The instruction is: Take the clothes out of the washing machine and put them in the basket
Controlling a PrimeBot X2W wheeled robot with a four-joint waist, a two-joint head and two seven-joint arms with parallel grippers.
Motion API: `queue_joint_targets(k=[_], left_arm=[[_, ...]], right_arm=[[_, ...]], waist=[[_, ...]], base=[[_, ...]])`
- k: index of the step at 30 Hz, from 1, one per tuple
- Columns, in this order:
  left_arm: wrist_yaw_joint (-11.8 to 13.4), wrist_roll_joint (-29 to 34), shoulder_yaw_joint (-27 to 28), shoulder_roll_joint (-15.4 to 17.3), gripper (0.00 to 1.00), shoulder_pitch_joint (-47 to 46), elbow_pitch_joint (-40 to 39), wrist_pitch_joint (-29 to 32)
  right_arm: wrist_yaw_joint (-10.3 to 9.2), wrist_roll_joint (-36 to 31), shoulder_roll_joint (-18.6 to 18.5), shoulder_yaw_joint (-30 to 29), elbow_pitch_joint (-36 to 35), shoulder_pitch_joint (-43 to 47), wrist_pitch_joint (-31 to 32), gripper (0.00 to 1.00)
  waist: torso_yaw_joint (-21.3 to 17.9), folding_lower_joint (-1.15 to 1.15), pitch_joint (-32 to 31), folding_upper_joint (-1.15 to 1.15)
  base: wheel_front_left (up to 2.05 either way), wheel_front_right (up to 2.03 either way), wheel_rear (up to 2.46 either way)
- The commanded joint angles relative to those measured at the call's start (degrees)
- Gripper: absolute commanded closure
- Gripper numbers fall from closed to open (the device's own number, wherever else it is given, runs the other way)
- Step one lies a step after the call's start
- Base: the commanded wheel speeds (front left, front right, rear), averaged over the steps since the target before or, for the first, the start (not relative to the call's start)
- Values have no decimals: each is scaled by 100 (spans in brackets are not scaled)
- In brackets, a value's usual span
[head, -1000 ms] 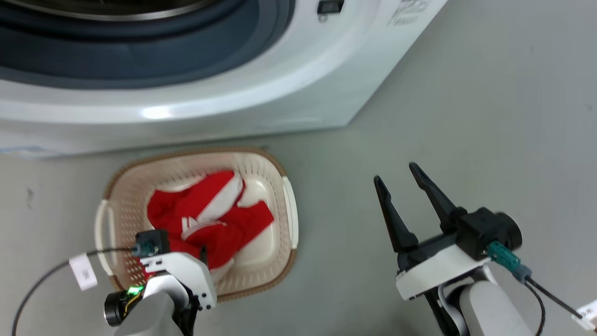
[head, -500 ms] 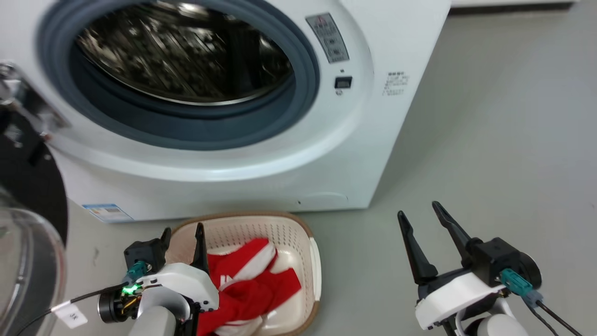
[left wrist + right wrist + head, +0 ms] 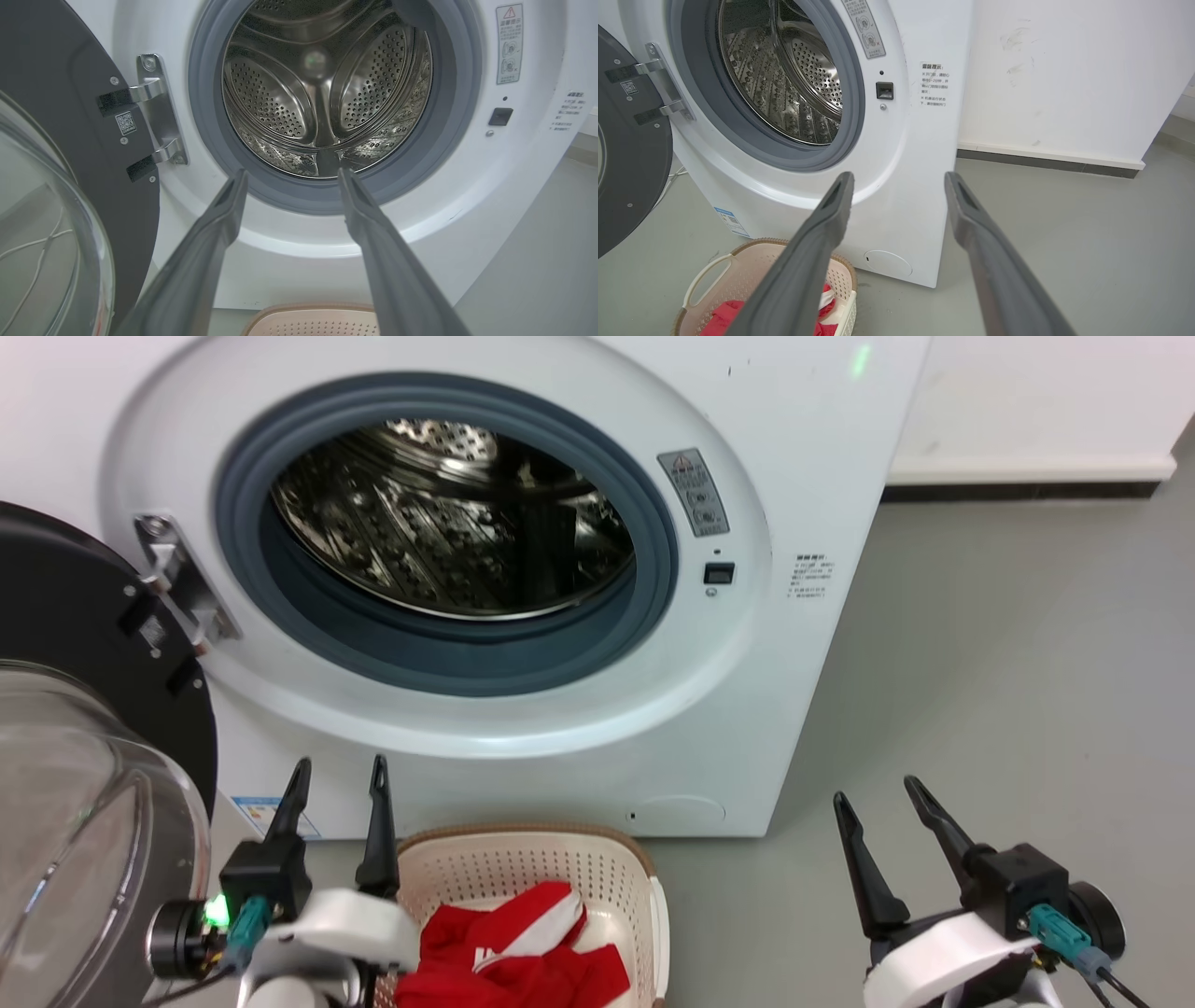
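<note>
The white washing machine (image 3: 523, 728) stands with its porthole open, and its steel drum (image 3: 322, 88) holds no fabric that I can see. On the floor just in front of it sits the cream basket (image 3: 523, 868), with the red and white clothes (image 3: 513, 957) lying inside. The clothes (image 3: 724, 315) also peek out of the basket (image 3: 705, 280) in the right wrist view. My left gripper (image 3: 338, 775) is open above the basket's left rim, fingers pointing at the machine. Out over bare floor to the right, my right gripper (image 3: 878, 793) is open and holds nothing.
The machine's black-framed glass door (image 3: 84, 784) hangs swung out at the left, close beside my left arm. Grey floor (image 3: 1008, 691) stretches to the right of the machine up to a white wall with a dark skirting (image 3: 1018, 490).
The head camera has tilted up from the basket to the porthole. The left gripper has risen out of the basket, leaving the clothes lying in it. The right gripper stays open.
</note>
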Motion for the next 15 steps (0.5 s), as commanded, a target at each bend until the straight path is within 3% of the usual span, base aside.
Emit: queue_joint_targets(k=[1,15], left_arm=[[-8,26,5,40,0,92,-45,-14],[56,234,-153,110,0,930,-571,-14]], right_arm=[[-4,-24,2,-23,-36,82,13,0],[-4,-11,2,-215,-136,513,110,0]], waist=[[37,1,-121,0],[35,1,-491,0]], base=[[0,0,0],[0,0,0]])
